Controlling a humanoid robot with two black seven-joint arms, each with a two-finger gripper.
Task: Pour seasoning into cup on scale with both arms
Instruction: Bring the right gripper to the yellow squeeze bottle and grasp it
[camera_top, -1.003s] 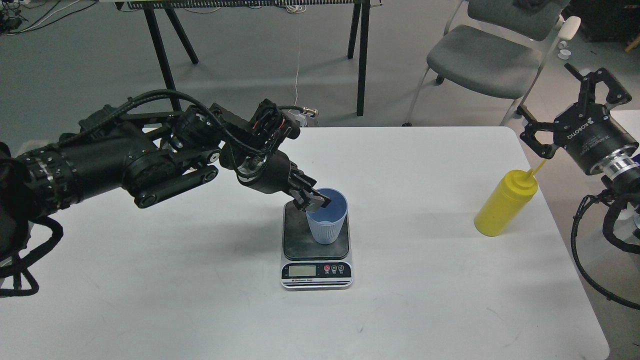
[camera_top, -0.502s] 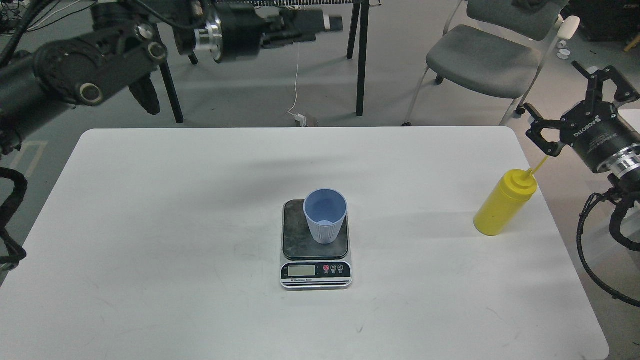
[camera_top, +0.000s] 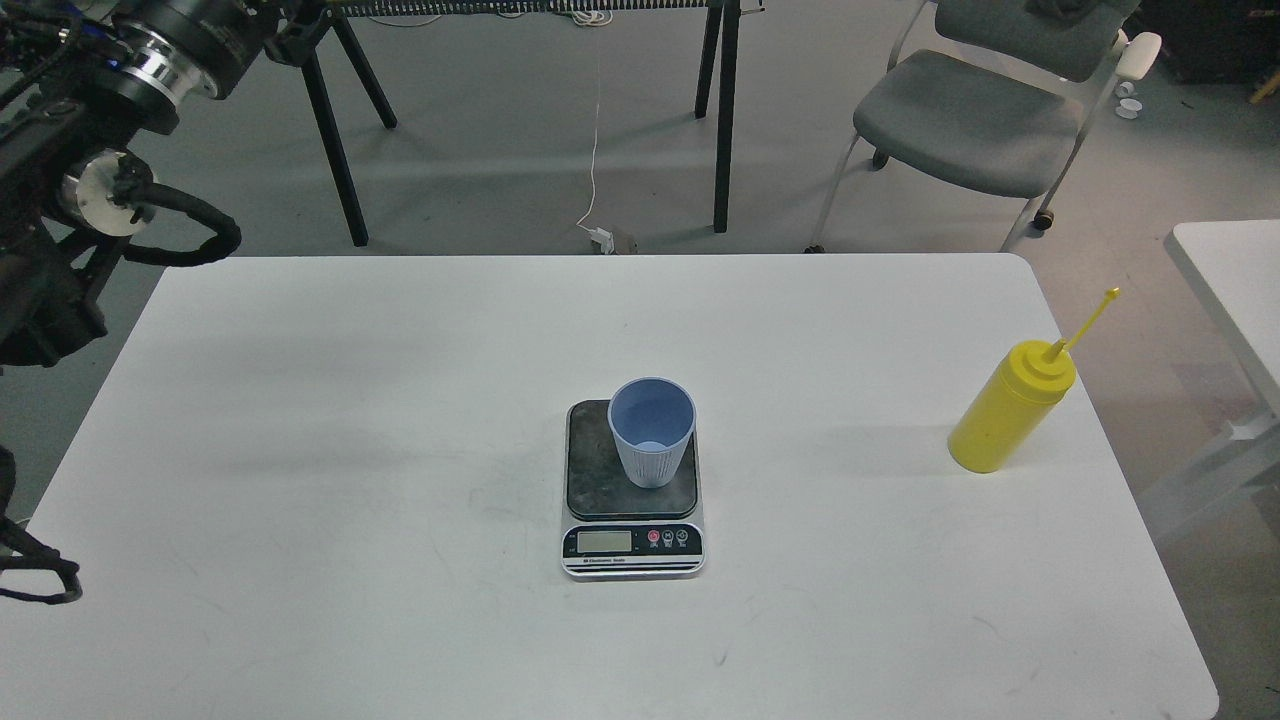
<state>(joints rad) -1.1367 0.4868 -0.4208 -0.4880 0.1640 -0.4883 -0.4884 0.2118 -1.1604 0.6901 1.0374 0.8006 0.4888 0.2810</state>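
Note:
The light blue ribbed cup (camera_top: 651, 440) stands upright on the dark platform of the scale (camera_top: 632, 540), mid-table, and looks empty. The yellow squeeze bottle of seasoning (camera_top: 1010, 408) stands upright near the table's right edge, its thin nozzle pointing up and right. My left arm (camera_top: 120, 90) is raised at the top left corner, far from the cup. Its gripper (camera_top: 292, 22) is dark against the top edge and its fingers cannot be told apart. My right arm and gripper are out of view. Nothing is held that I can see.
The white table (camera_top: 400, 400) carries only the scale, cup and bottle. A grey chair (camera_top: 975, 120) and black stand legs (camera_top: 725, 120) are behind the far edge. A second white table (camera_top: 1230, 270) is at the right.
My left gripper let go of the cup's rim and the arm swung up and back to the top left. My right gripper, open near the bottle's nozzle, has withdrawn out of view.

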